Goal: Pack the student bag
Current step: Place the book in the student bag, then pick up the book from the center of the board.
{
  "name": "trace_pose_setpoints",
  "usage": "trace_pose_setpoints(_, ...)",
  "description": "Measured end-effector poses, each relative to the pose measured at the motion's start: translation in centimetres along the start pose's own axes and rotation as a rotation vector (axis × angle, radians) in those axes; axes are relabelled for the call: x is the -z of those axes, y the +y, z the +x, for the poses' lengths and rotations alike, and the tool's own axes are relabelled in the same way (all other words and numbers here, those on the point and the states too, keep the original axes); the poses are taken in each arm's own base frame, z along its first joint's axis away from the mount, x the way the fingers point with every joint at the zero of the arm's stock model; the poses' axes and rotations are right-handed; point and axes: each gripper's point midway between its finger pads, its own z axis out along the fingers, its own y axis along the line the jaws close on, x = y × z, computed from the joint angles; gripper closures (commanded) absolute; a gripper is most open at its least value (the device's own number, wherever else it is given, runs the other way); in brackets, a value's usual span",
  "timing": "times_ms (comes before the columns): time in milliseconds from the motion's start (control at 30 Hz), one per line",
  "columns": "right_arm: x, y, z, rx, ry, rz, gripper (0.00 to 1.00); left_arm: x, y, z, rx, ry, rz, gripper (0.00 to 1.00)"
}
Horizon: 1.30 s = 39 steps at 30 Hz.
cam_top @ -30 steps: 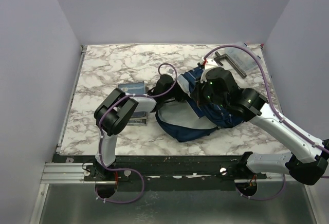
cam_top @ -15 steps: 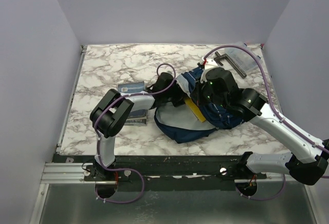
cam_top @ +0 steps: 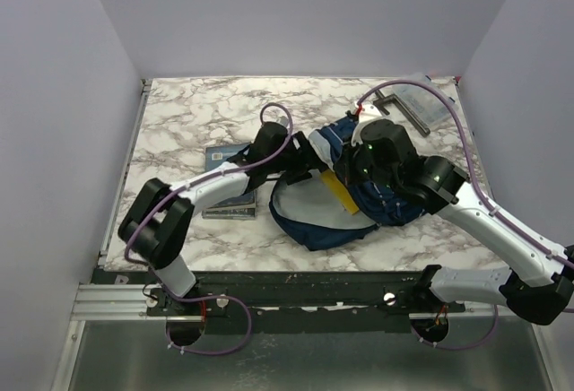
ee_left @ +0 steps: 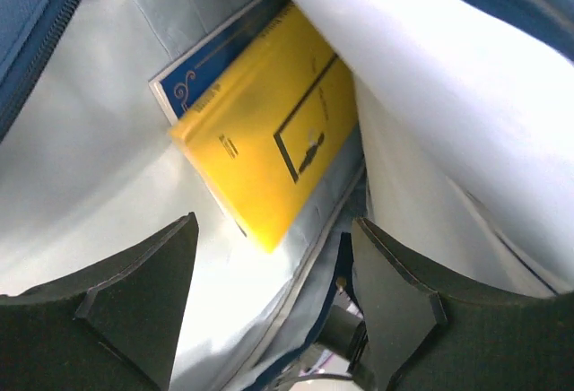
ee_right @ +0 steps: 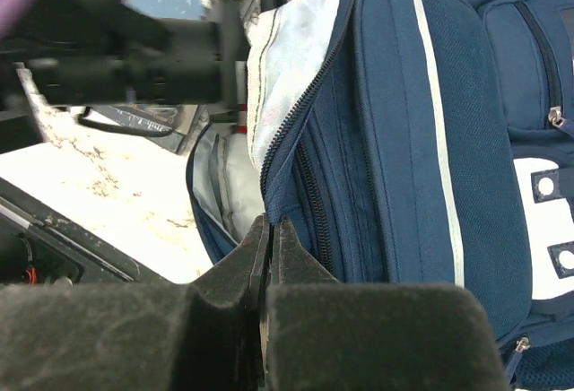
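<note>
The student bag (cam_top: 359, 198) lies open in the middle of the table, navy with a pale grey lining. A yellow book (cam_top: 340, 192) sits slanted in its mouth; in the left wrist view the yellow book (ee_left: 269, 135) lies on the lining (ee_left: 81, 167) with a blue book (ee_left: 204, 66) behind it. My left gripper (ee_left: 273, 274) is open and empty just outside the opening, also in the top view (cam_top: 308, 165). My right gripper (ee_right: 273, 230) is shut on the bag's zippered edge (ee_right: 305, 167) and holds the flap up; its top-view place (cam_top: 354, 174) is under the wrist.
A blue book (cam_top: 229, 152) and a darker stack (cam_top: 229, 205) lie on the marble table (cam_top: 179, 122) left of the bag, under my left arm. A grey case (cam_top: 421, 102) with a dark bar (cam_top: 395, 104) lies at the back right corner.
The yellow book came into view inside the bag's mouth. My left arm stretched out, its elbow swinging left and low, and its gripper drew back a little. The right gripper kept its hold.
</note>
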Motion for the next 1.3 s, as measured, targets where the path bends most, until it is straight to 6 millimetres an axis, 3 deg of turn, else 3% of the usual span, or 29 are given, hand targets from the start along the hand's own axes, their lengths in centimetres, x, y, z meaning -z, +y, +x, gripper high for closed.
trace_pose_setpoints(133,0.0,-0.2,0.6,-0.007,0.003,0.003,0.98,3.8,-0.7,0.1,-0.085,-0.034,0.041,0.30)
trace_pose_setpoints(200,-0.3,-0.2,1.4,-0.018,0.013,-0.005,0.96,6.6,-0.3,0.5,-0.135,-0.051,0.056,0.30)
trace_pose_setpoints(367,-2.4,1.0,5.4,-0.073,0.088,-0.083,0.89,12.9,3.3,-0.5,-0.173,-0.127,0.054,0.30)
trace_pose_setpoints(567,-5.8,3.0,11.9,-0.152,0.258,-0.194,0.65,20.2,8.1,-4.9,-0.185,-0.303,-0.056,0.22)
trace_pose_setpoints(700,-7.8,4.4,13.4,-0.171,0.324,-0.241,0.49,23.8,11.2,-8.4,-0.135,-0.403,-0.135,0.28)
trace_pose_setpoints(833,-10.3,6.4,11.8,-0.189,0.320,-0.286,0.34,24.7,14.1,-10.9,-0.036,-0.405,-0.193,0.28)
trace_pose_setpoints(967,-14.1,9.6,8.1,-0.251,0.242,-0.365,0.20,23.6,16.0,-12.4,-0.009,-0.356,-0.244,0.28)
trace_pose_setpoints(1067,-16.8,11.2,6.7,-0.297,0.220,-0.387,0.11,22.5,17.5,-13.0,0.012,-0.310,-0.276,0.28)
trace_pose_setpoints(1233,-21.1,12.0,7.2,-0.335,0.245,-0.366,0.05,20.3,21.7,-12.2,0.095,-0.204,-0.364,0.27)
trace_pose_setpoints(1300,-22.4,12.0,7.9,-0.343,0.261,-0.348,0.04,20.1,22.5,-11.8,0.104,-0.186,-0.395,0.28)
